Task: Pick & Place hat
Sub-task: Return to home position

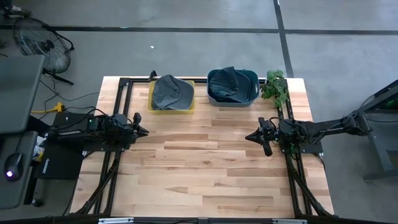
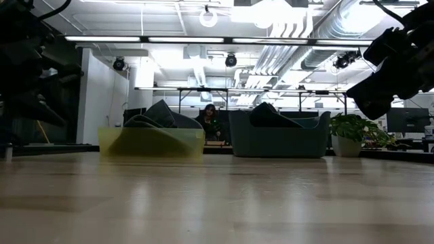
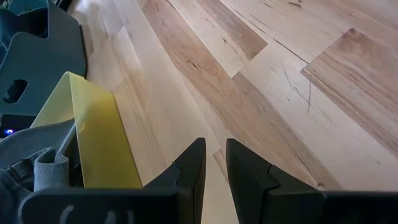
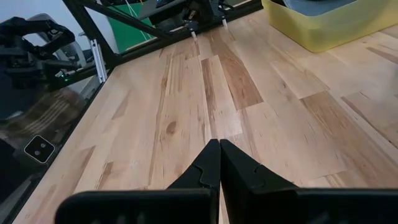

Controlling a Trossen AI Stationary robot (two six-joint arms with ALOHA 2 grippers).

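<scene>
I count two bins, one plant and two arms. My left gripper point(image 1: 143, 130), left of the yellow bin point(image 1: 171, 111), points inward with its fingers narrowly parted. One gray cap point(image 1: 172, 91) lies in that bin. Right of it, the blue bin point(image 1: 254, 87) holds heaped blue caps point(image 1: 229, 86), number unclear, then comes the plant point(image 1: 273, 86). My right gripper point(image 1: 249, 137), further right, is pressed together. Only the low view shows a person point(image 2: 209, 116) beyond the yellow bin.

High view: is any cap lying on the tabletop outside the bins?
No: the gray cap lies in the yellow bin and the blue cap in the blue bin, none on the tabletop.
</scene>
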